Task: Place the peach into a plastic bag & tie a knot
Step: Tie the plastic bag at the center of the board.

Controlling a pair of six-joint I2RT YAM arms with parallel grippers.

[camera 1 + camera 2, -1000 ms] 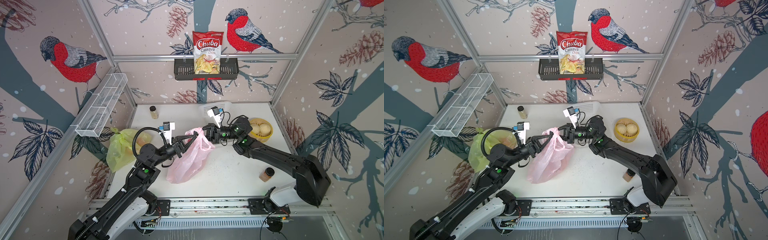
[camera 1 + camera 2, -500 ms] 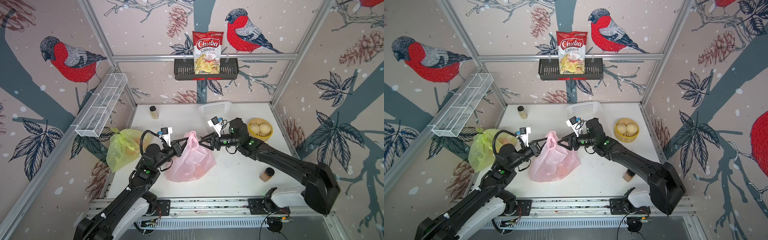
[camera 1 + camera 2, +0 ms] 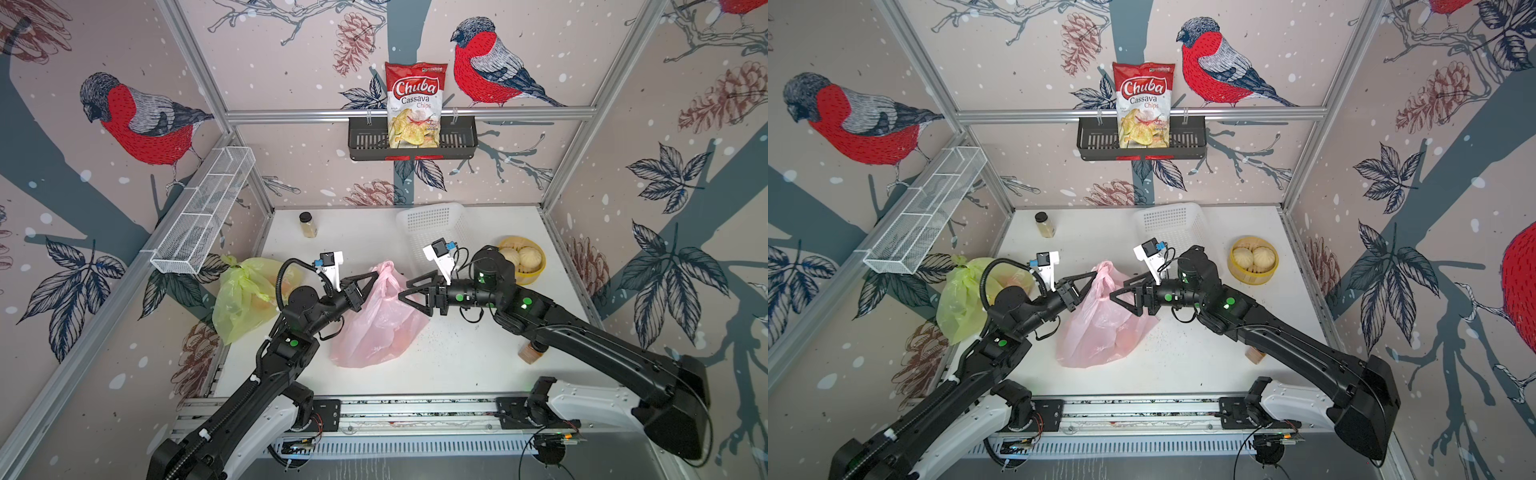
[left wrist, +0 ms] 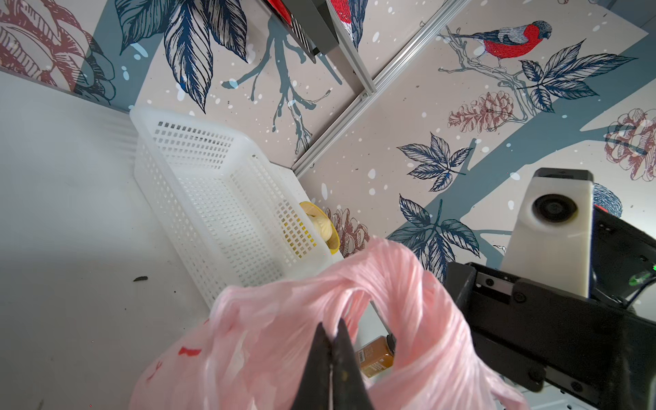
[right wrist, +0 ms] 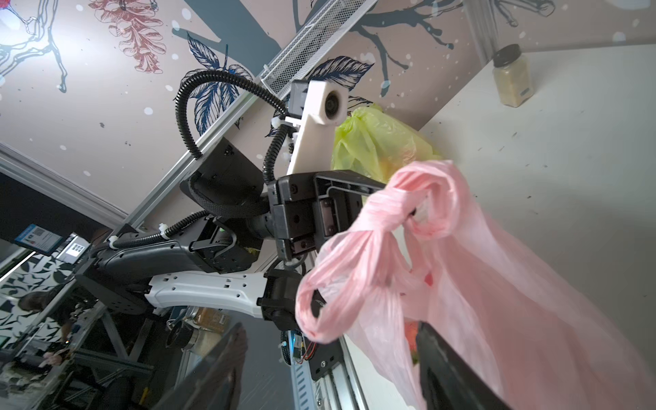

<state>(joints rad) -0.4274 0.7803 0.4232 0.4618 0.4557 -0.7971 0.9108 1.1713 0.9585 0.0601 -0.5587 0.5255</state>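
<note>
A black wall rack (image 3: 368,141) holds a Chuba chips bag (image 3: 415,99). A yellow steamer (image 3: 535,274) holds two buns (image 3: 528,257), and a tied yellow-green bag (image 3: 243,295) sits at the worktop's (image 3: 457,365) left edge. The pink plastic bag (image 3: 380,328) rests mid-worktop, translucent, with the peach (image 3: 400,343) an orange blur low inside and its handles twisted into ropes looped on top. The left end effector (image 3: 375,273) is clenched on a handle, while the right end effector (image 3: 404,290) is released, jaws spread just beside the bag.
</note>
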